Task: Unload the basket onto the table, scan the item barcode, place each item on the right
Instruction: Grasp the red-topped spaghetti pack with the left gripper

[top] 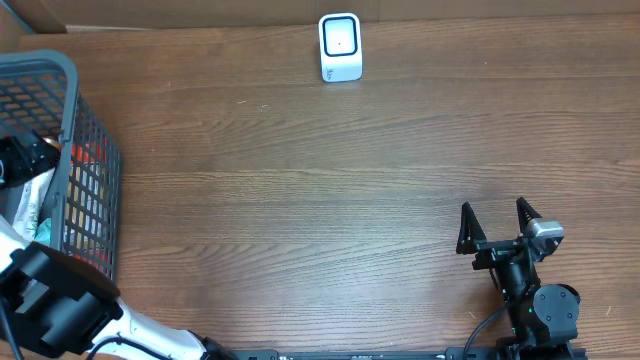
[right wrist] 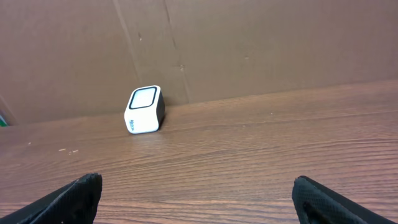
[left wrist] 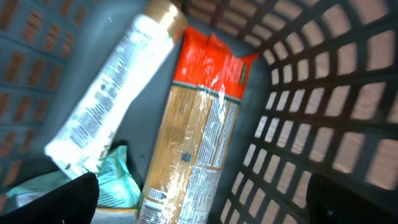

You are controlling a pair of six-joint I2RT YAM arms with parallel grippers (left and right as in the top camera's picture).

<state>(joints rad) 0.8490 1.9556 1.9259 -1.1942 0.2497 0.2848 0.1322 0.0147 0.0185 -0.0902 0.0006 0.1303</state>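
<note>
The left end effector (left wrist: 205,202) hangs inside the basket (top: 70,70) at the table's (top: 300,180) left edge, jaws spread wide and gripping nothing, which reads as a reach for something to scan. Directly below it lies a long packet (left wrist: 199,137), glossy crinkled film, tan with a red top and fine print down its face. It looks like the likeliest pick, though which item is meant I cannot tell. Just beside it lies a white tube (left wrist: 112,87) with a gold cap, slanted, and a soft teal pouch (left wrist: 118,177) sits partly under the tube's lower end. The basket is dark plastic lattice with square holes, so its walls hem in any sideways approach.

The scanner (top: 340,46) – a small white block with rounded corners and 1 dark-framed window – stands at the table's far edge, well apart from the basket, its window tilted up to read a barcode held over it.

The right end effector (top: 494,215) waits open and empty over the bare wood-grain near the front – clear of the path
</note>
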